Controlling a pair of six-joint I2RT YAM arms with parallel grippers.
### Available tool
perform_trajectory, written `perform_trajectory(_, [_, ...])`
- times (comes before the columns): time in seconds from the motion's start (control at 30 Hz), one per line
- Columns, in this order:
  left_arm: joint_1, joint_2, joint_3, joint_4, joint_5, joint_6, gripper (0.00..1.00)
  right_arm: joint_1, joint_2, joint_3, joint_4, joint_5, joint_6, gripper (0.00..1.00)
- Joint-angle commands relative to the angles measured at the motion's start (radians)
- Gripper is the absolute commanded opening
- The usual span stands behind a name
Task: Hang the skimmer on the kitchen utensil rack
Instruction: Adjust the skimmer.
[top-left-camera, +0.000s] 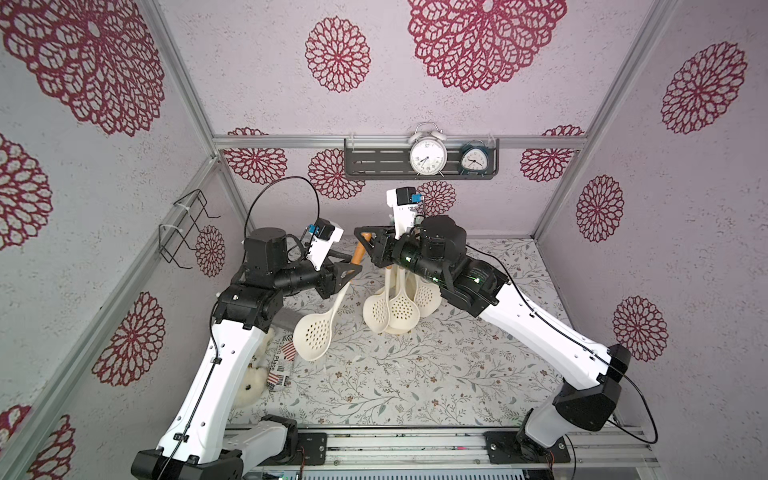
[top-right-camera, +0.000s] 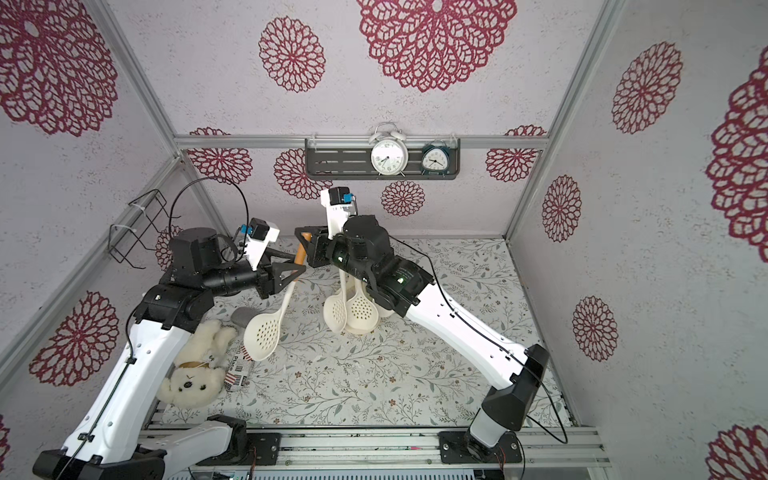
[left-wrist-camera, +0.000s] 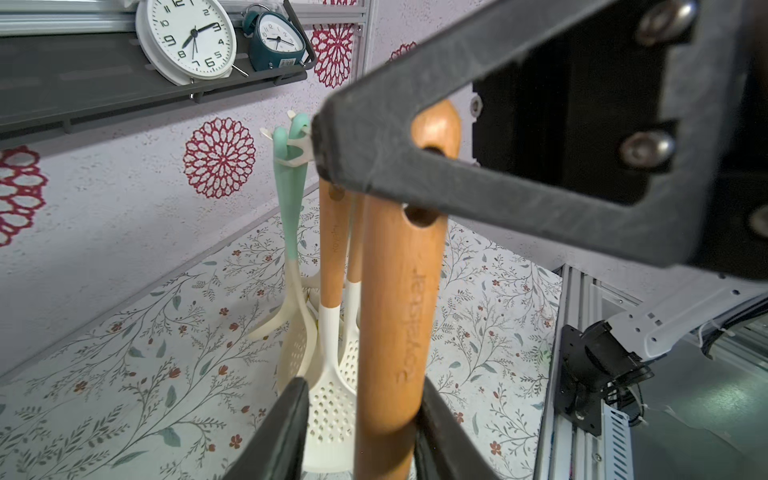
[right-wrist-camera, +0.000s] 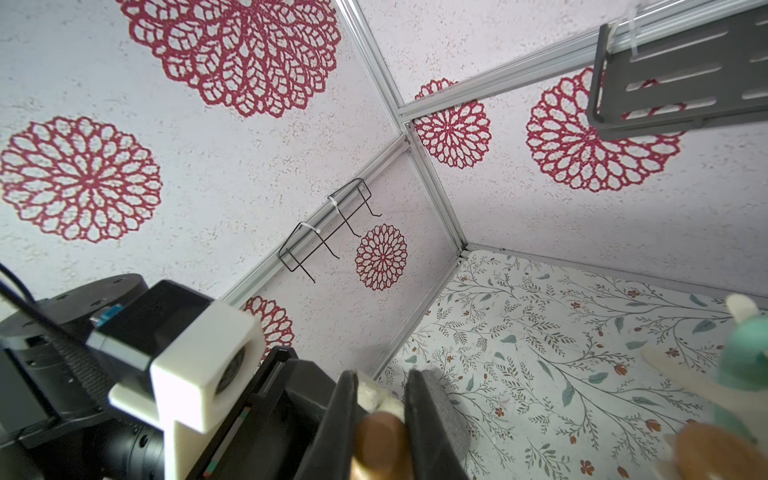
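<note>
Right jaws pinch the top of the wooden-handled cream perforated skimmer (top-left-camera: 313, 334); left jaws straddle its handle loosely, with a gap on one side.

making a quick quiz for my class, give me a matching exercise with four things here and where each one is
Things:
1 skimmer
2 white alarm clock
3 teddy bear
4 black wire rack

Places or states:
a lying on the table
b held upright by its handle
c fixed to a side wall
d on the grey shelf

Pairs: 1-b, 2-d, 3-a, 4-c
</note>
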Motion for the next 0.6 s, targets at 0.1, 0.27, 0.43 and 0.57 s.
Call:
perform_trajectory(0.1, [0.000, 0.003, -0.004, 0.002, 0.011, 0.009, 0.41, 0.004, -0.066, 0.008, 0.107, 0.009, 0.070, 0.00])
perform_trajectory(0.27, [-0.001, 0.014, -0.002, -0.010, 0.021, 0.016, 0.37, 0.003, -0.072, -0.001, 0.127, 0.016, 0.079, 0.00])
perform_trajectory(0.43, [-0.002, 0.013, -0.001, -0.013, 0.019, 0.019, 0.09, 0.002, -0.073, -0.006, 0.127, 0.025, 0.068, 0.00])
perform_trajectory(0.57, [0.000, -0.001, -0.009, -0.014, -0.009, 0.007, 0.00, 0.003, -0.105, -0.042, 0.142, 0.060, -0.040, 0.25])
